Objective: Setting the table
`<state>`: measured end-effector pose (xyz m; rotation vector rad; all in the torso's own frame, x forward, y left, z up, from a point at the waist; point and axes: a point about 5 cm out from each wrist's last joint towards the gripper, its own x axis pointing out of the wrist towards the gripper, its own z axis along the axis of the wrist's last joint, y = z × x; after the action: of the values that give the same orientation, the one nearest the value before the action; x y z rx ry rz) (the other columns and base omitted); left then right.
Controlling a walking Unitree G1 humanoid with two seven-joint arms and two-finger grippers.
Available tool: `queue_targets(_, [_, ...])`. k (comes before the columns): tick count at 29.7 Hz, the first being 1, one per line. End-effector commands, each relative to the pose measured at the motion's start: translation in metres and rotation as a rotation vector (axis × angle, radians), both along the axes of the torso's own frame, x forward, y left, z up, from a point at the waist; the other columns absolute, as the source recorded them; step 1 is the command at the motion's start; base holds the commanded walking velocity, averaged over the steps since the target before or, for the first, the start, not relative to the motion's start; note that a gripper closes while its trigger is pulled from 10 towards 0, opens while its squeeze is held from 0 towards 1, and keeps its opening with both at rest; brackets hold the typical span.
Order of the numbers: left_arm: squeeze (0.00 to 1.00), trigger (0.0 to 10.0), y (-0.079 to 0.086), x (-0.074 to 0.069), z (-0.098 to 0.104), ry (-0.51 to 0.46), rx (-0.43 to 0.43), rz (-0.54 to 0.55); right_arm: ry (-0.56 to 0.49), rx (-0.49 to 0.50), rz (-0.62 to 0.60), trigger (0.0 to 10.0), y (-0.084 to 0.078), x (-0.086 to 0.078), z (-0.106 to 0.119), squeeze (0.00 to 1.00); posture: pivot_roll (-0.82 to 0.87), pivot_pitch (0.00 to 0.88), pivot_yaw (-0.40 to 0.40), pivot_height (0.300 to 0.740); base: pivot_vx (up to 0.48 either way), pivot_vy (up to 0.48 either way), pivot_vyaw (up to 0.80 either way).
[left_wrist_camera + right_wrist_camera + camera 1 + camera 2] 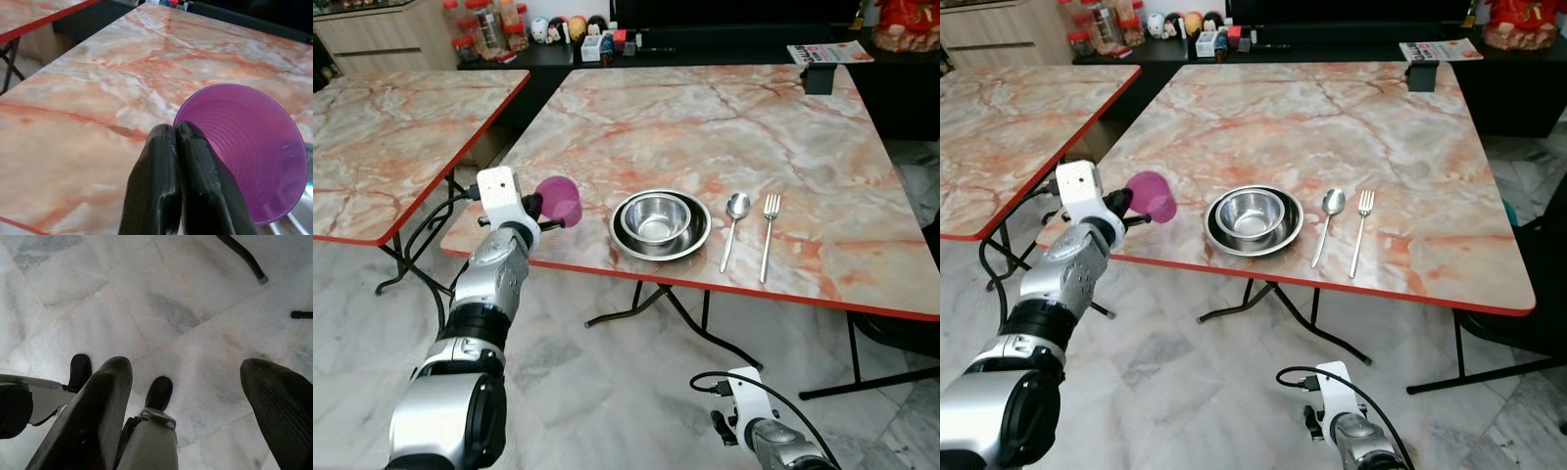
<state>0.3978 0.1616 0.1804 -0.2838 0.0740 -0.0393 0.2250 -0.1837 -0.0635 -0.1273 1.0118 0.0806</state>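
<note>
Left end effector (175,147) pinches purple cup (249,152) rim

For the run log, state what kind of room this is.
Probably a home dining area: two marble-patterned folding tables, one laid with a steel bowl, spoon and fork, jars and figurines on a sideboard behind.

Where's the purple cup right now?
The purple cup is pinched at its rim by the left gripper, tilted over the table's near-left edge, just left of the steel bowl.
</note>
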Motion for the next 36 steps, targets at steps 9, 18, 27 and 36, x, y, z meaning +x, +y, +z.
queue_targets(9, [0.00,10.0,-0.012,0.005,-0.001,0.064,-0.005,-0.008,0.013,0.017,0.013,10.0,0.003,0.000,0.000,0.00,-0.06,0.053,0.096,0.740,0.000,0.000,0.00])
queue_targets(18, [0.00,10.0,-0.012,0.005,-0.001,0.073,0.040,-0.003,0.036,0.026,0.033,10.0,0.004,-0.001,-0.001,0.00,-0.06,0.061,0.096,0.740,0.000,0.000,0.00])
queue_targets(27, [0.00,10.0,-0.011,0.005,0.001,0.069,0.059,0.004,0.041,0.027,0.037,10.0,0.004,-0.001,-0.001,0.00,-0.06,0.060,0.101,0.740,0.027,0.000,0.00])
queue_targets(36, [0.00,10.0,-0.010,0.006,0.002,0.065,0.067,0.009,0.043,0.028,0.041,10.0,0.005,-0.001,-0.001,0.00,-0.06,0.058,0.103,0.740,0.254,0.000,0.00])
